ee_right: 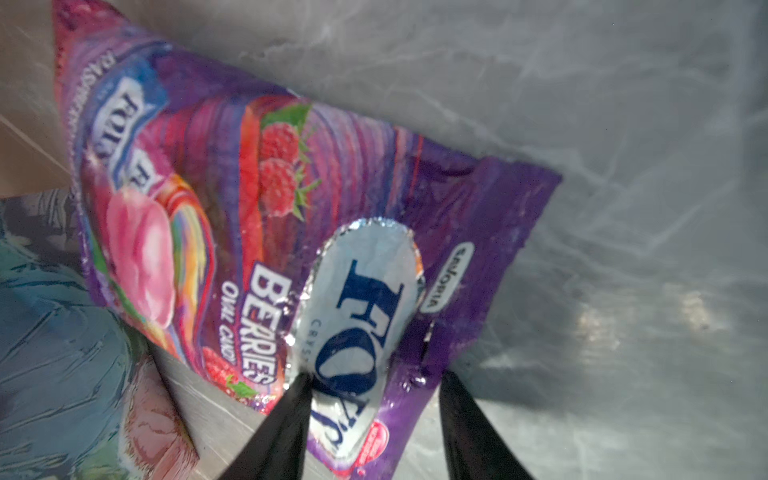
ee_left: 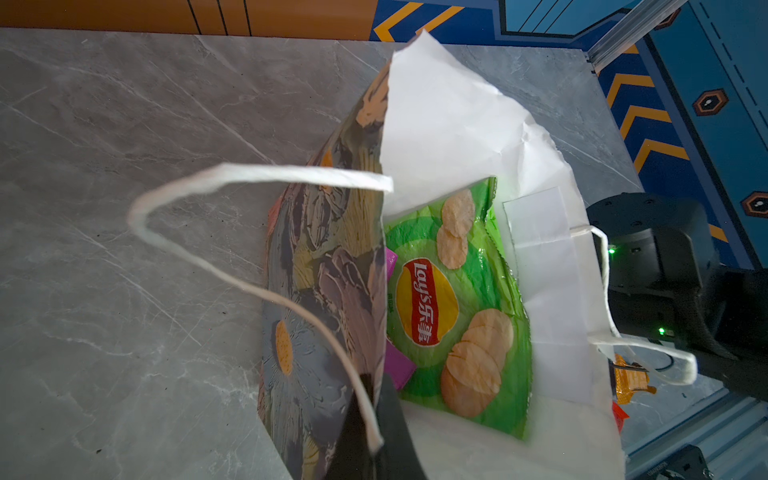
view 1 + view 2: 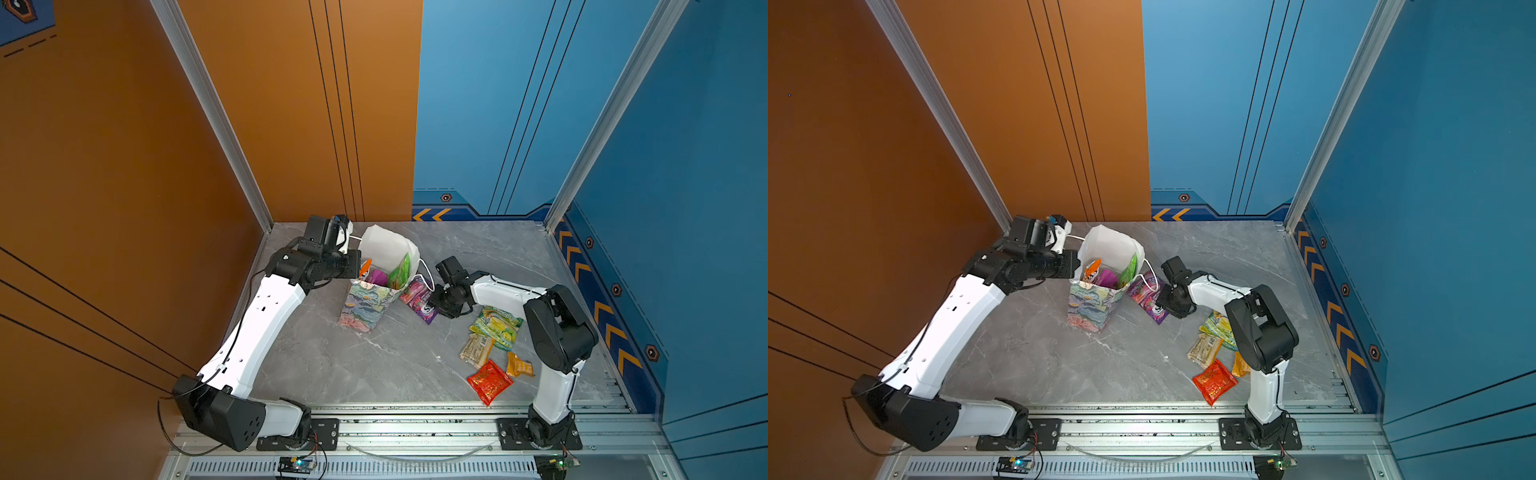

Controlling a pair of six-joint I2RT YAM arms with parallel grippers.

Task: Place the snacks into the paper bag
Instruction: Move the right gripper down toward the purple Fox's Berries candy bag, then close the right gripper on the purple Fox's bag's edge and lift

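Note:
The floral paper bag (image 3: 365, 309) (image 3: 1092, 309) stands open at the back of the table. My left gripper (image 3: 354, 249) (image 2: 376, 415) is shut on its left rim and the cord handle (image 2: 249, 174). Inside the bag are the green Lay's packet (image 2: 457, 299) (image 3: 401, 270), an orange packet (image 3: 365, 266) and a purple one (image 3: 378, 276). A purple Fox's packet (image 3: 417, 297) (image 1: 291, 208) leans against the bag's right side. My right gripper (image 3: 432, 302) (image 1: 374, 382) is closing, half open, with its fingers astride that packet's near end.
Near the right arm's base lie a yellow-green packet (image 3: 496, 326), a tan one (image 3: 476, 351), a red one (image 3: 489, 381) and a small orange one (image 3: 519, 365). The bag's other handle (image 3: 428, 276) hangs over the Fox's packet. Walls close the table on three sides.

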